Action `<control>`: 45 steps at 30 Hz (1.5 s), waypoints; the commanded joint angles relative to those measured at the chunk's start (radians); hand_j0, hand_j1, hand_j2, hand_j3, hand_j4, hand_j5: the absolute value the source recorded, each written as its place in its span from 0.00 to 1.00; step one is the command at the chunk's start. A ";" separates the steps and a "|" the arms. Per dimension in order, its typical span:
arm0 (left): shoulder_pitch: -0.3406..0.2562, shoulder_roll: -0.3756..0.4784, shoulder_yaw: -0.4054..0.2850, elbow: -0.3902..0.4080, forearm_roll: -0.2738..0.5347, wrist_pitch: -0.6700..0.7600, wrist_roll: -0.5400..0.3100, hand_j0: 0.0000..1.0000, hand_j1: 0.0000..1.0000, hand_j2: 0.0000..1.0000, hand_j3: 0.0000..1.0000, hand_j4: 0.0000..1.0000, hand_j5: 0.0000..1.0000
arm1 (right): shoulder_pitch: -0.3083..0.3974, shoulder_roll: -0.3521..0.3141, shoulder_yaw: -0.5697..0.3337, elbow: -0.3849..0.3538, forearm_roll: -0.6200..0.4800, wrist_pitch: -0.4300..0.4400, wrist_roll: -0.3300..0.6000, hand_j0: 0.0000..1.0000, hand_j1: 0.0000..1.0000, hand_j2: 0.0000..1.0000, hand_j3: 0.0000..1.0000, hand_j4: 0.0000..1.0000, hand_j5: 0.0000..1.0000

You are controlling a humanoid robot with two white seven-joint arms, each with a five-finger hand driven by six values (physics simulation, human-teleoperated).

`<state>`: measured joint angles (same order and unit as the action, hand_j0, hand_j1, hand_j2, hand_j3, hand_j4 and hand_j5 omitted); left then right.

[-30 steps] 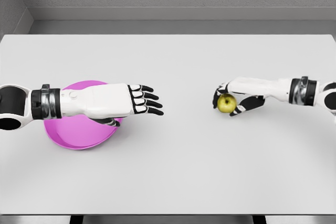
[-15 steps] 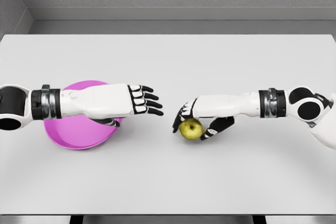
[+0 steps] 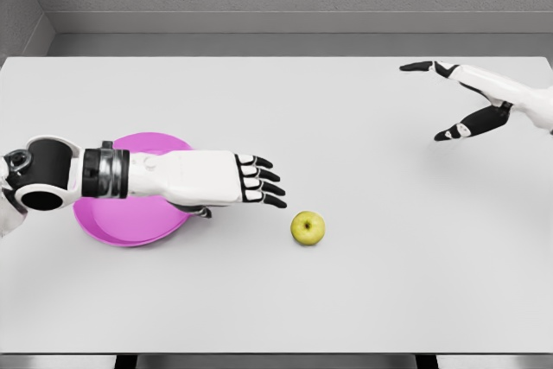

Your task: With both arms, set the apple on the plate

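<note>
A yellow-green apple lies by itself on the white table, a little right of the middle. My left hand reaches out flat just left of it, fingers extended, a short gap away and holding nothing. The pink plate sits at the left, partly hidden under my left forearm. Far off at the upper right, my right hand is lifted with its fingers spread and holds nothing.
The white table spans the whole view, with its front edge along the bottom. A grey wall rises behind the far edge.
My right hand set the apple down near the middle, let go and pulled back up to the far right. The left hand moved slightly right and down toward the apple.
</note>
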<state>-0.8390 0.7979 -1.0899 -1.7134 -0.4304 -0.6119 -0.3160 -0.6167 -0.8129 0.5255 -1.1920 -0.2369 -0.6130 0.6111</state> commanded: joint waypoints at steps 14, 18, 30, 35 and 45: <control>-0.069 -0.233 -0.064 0.034 -0.017 0.001 -0.095 1.00 1.00 1.00 1.00 1.00 1.00 | 0.034 0.001 -0.016 -0.129 -0.004 0.002 0.000 1.00 1.00 1.00 1.00 1.00 1.00; -0.071 -0.241 -0.064 0.063 -0.036 0.001 -0.097 1.00 1.00 1.00 1.00 1.00 1.00 | 0.035 0.000 -0.016 -0.129 -0.004 0.002 0.000 1.00 1.00 1.00 1.00 1.00 1.00; -0.072 -0.290 -0.074 0.182 -0.062 0.001 -0.095 1.00 1.00 1.00 1.00 1.00 1.00 | 0.038 0.001 -0.016 -0.127 -0.004 0.002 0.000 1.00 1.00 1.00 1.00 1.00 1.00; -0.071 -0.290 -0.081 0.173 -0.059 0.001 -0.095 0.99 0.99 0.99 0.99 0.99 0.99 | 0.038 0.008 -0.010 -0.126 -0.004 0.002 0.000 1.00 1.00 1.00 1.00 1.00 1.00; -0.072 -0.293 -0.108 0.170 -0.059 0.001 -0.095 0.96 0.96 0.96 0.96 0.96 0.96 | 0.038 0.012 -0.004 -0.121 -0.002 0.002 0.000 1.00 1.00 1.00 1.00 1.00 1.00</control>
<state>-0.9112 0.5063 -1.1876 -1.5430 -0.4946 -0.6126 -0.4118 -0.5783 -0.8002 0.5188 -1.3134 -0.2313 -0.6135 0.6113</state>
